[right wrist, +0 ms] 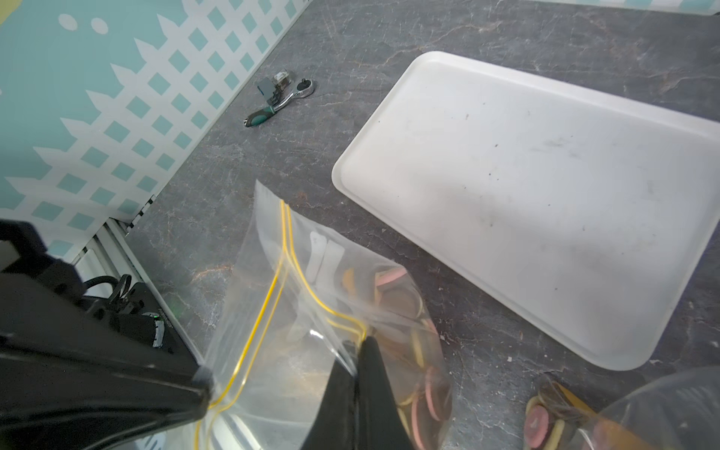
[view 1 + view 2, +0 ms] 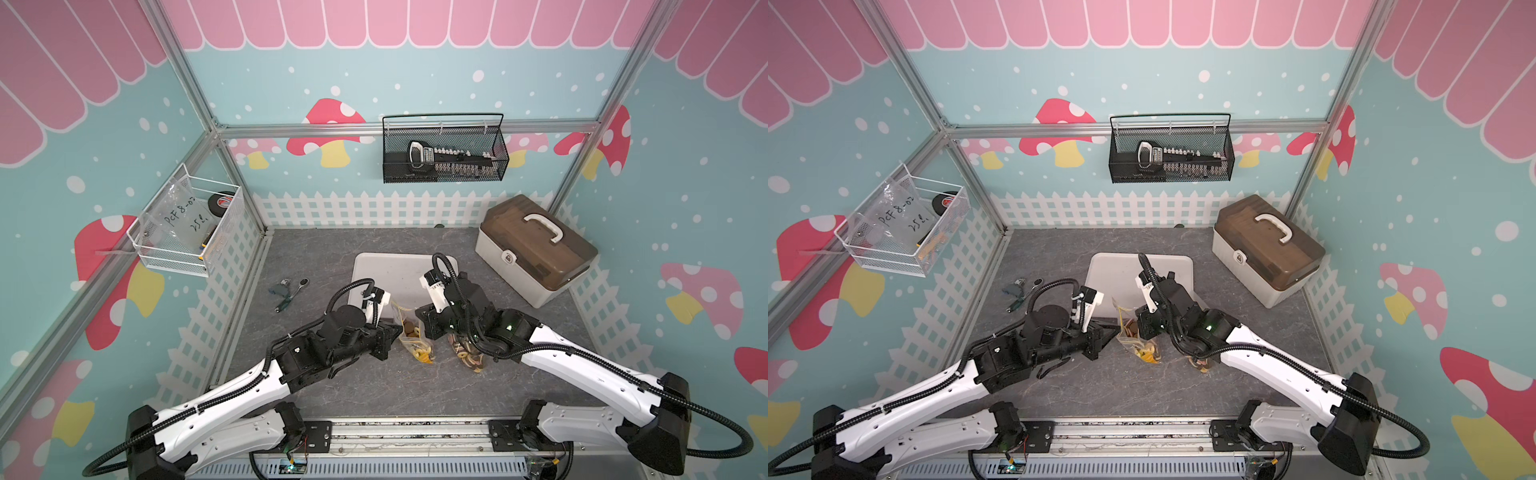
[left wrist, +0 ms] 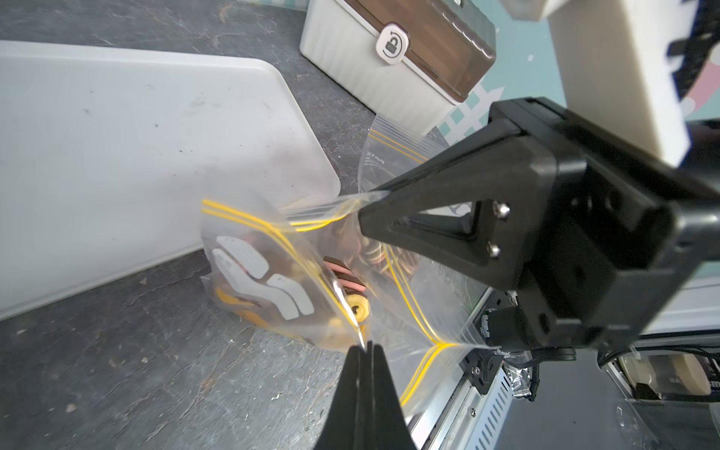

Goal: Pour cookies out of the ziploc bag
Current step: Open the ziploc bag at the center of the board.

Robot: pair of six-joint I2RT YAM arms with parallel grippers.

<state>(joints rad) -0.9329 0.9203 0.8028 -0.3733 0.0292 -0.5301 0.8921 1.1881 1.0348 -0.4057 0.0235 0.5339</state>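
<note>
The clear ziploc bag with yellow zip lines hangs above the dark table between my two grippers, just in front of the white tray. Its mouth is pulled apart. My left gripper is shut on one lip of the mouth. My right gripper is shut on the opposite lip. The cookies, pink, brown and yellow discs and rings, lie inside the bag at its lower end. Both top views show the grippers facing each other across the bag.
A second clear bag of cookies lies under my right arm. A white toolbox with a brown lid stands at the back right. A ratchet wrench lies at the left. Wire baskets hang on the walls.
</note>
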